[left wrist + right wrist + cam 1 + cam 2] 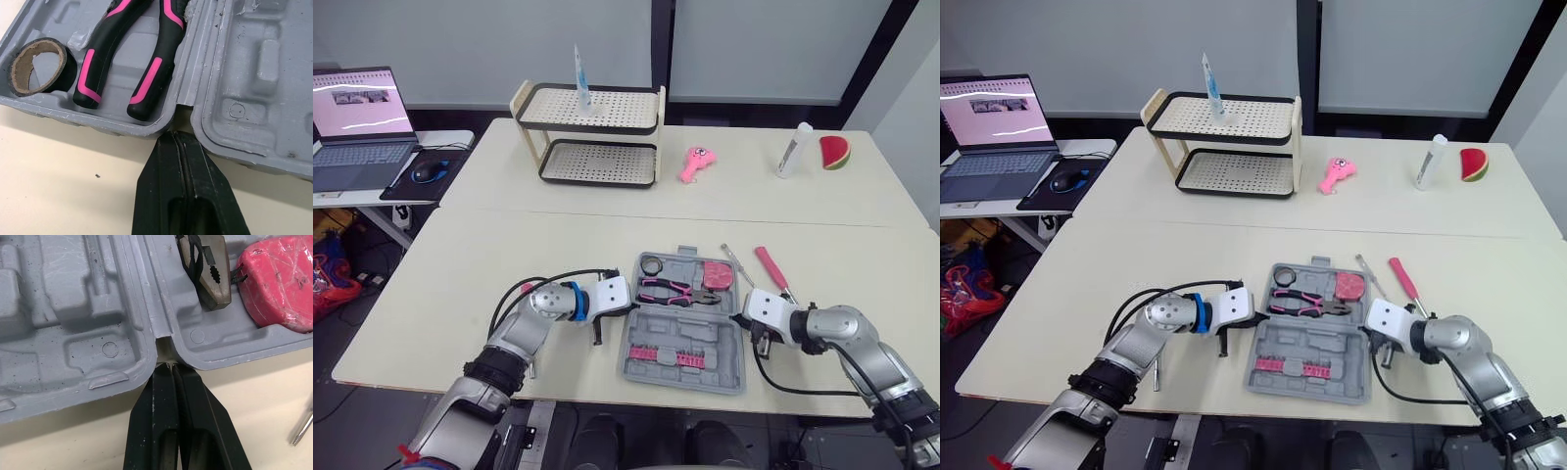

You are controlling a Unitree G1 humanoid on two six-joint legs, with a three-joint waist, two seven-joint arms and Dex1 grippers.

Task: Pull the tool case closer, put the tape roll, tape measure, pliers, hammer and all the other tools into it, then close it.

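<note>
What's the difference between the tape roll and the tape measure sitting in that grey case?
The tape roll is a black open ring with a brown core; the tape measure is a solid pink-red block. The tape roll lies at the left end of the tool case, the tape measure at the right end, with the pliers just in front of them. Both lie in the case's far half.
</note>
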